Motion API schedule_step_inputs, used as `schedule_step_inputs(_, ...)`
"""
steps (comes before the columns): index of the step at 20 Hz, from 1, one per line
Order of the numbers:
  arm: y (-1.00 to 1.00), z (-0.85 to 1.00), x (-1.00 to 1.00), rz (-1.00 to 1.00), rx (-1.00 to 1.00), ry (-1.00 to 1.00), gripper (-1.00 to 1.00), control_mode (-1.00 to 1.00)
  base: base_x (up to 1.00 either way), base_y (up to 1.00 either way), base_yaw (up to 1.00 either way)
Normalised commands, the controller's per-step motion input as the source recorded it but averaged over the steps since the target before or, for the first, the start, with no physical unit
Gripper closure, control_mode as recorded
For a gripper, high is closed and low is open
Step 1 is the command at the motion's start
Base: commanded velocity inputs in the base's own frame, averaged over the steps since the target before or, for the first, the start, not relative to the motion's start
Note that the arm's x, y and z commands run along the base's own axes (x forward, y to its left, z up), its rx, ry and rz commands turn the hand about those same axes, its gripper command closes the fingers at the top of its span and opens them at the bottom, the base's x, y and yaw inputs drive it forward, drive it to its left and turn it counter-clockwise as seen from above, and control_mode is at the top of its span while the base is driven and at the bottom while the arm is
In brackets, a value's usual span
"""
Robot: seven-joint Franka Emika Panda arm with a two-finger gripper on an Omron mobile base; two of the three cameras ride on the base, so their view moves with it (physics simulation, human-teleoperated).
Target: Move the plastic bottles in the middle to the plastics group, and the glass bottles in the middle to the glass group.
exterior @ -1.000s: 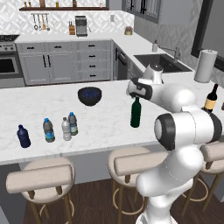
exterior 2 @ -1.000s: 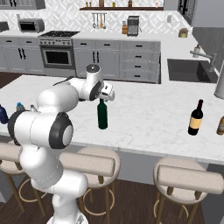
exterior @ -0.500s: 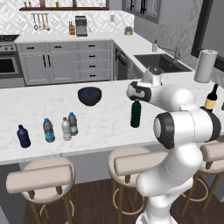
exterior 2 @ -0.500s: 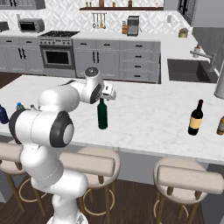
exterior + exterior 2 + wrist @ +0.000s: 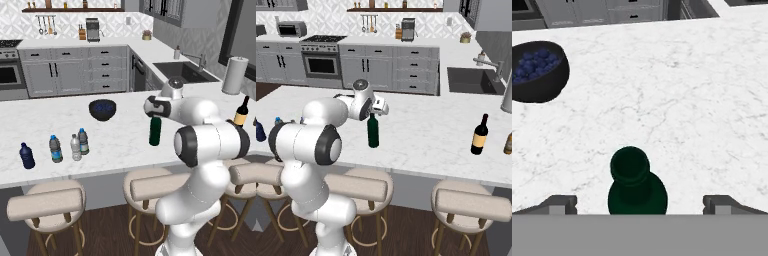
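The white marble table (image 5: 115,145) stands in a grey kitchen with a sink (image 5: 182,72) and stove (image 5: 321,57) behind it, and it carries a dark bowl (image 5: 102,109) of berries, four small bottles (image 5: 55,149) near its left end and a tan-labelled wine bottle (image 5: 479,134) far to the right. The green bottle (image 5: 155,131) stands upright in the middle, directly under the gripper (image 5: 639,202), whose jaws are wide apart on both sides of its neck, not touching it. Compared with a second ago the hand has come lower over the bottle, while the bottle itself has stayed in place.

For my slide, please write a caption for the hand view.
Open gripper hovering above the green wine bottle on the marble counter, bowl of blueberries nearby.
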Motion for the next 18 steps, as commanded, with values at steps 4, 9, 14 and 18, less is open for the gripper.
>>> schedule_step_inputs(4, 0.00, -0.05, 0.24, 0.00, 0.00, 0.00, -1.00, -1.00, 0.00, 0.00, 0.00)
schedule_step_inputs(9, 0.00, -0.07, 0.23, 0.01, 0.00, 0.00, -1.00, -1.00, 0.00, 0.00, 0.00)
schedule_step_inputs(14, 0.01, -0.11, 0.18, 0.02, 0.00, 0.00, -1.00, -1.00, 0.00, 0.00, 0.00)
schedule_step_inputs(18, 0.00, -0.17, 0.06, 0.04, 0.01, 0.00, -1.00, -1.00, 0.00, 0.00, 0.00)
